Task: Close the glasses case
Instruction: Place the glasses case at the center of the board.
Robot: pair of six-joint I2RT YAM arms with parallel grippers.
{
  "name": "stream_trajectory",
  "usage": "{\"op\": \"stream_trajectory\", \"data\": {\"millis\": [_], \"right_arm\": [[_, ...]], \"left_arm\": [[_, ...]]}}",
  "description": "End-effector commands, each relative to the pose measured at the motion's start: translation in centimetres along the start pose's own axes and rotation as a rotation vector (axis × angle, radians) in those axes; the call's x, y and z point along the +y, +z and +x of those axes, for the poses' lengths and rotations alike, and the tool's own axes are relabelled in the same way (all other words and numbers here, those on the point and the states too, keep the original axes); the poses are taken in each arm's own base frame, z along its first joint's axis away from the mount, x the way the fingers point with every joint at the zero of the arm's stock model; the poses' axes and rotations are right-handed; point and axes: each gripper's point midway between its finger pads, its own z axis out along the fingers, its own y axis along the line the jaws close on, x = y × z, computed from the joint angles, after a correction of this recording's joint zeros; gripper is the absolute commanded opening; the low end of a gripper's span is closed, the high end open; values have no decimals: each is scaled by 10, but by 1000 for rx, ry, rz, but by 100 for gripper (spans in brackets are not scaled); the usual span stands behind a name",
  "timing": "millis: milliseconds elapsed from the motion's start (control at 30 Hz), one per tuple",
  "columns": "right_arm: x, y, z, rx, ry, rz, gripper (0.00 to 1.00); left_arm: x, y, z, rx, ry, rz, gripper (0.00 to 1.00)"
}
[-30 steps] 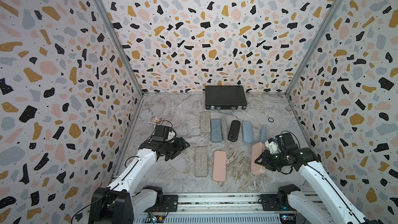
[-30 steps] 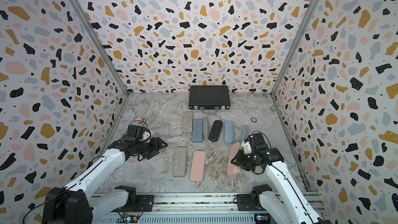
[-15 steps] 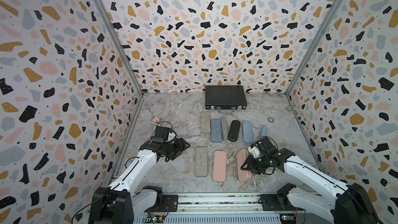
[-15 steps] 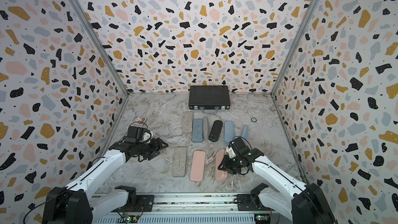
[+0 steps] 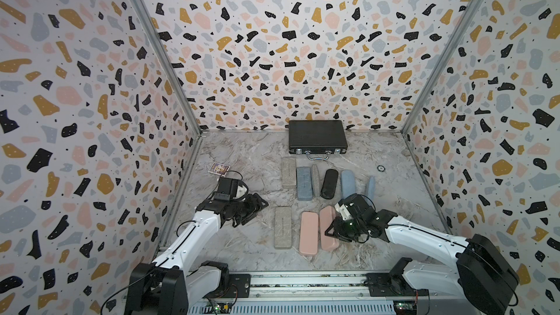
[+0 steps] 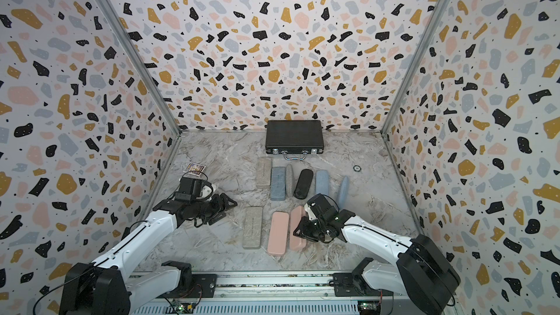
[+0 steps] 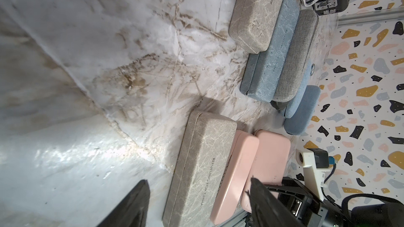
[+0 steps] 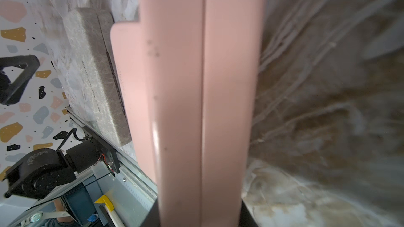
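A pink glasses case [image 5: 326,222] lies at the front of the marble floor, its lid down with a thin seam along its side [image 8: 203,84]. My right gripper [image 5: 333,233] is shut on it from the right, and a black finger [image 8: 248,217] shows on either side of the case. It rests right beside a second pink case [image 5: 308,233], also shown in a top view [image 6: 277,233]. My left gripper [image 5: 257,207] hovers open to the left of the cases, holding nothing; its fingertips [image 7: 262,201] frame a grey marbled case [image 7: 203,160].
A row of closed cases in grey, blue and black [image 5: 304,183] lies behind. A black briefcase [image 5: 316,137] stands at the back wall. A small card [image 5: 218,168] and a ring [image 5: 381,168] lie on the floor. The metal rail [image 5: 303,283] runs along the front.
My right gripper has carried the pink case leftward until it sits against the other pink case. The left arm has not moved.
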Motion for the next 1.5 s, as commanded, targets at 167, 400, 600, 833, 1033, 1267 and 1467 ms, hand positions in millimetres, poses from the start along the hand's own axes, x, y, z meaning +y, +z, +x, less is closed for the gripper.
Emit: {"op": "stream_trajectory", "data": {"millis": [167,400,600,833,1033,1267,1467], "right_arm": [[17,10,2,-4,0,-16,33],[7,-2,9,-1,-4,49,58],[-4,-12,14,-7,-4,103,64],[-15,-37,13,-31,-31,225,71],[-23,-72,7,-91,-62,338,78],[-25,-87,-7,-144,-51,352,81],[-31,-88,-19,-142,-44,366,83]], "left_arm": [[-2,0,-2,-6,8,16,72],[-5,1,-4,-5,11,30,73],[-8,1,-5,-6,13,40,72],[-19,1,-16,2,43,43,73],[-31,14,-40,135,94,-52,85],[-41,46,-92,204,148,-150,95],[-47,69,-120,201,225,-287,99]]}}
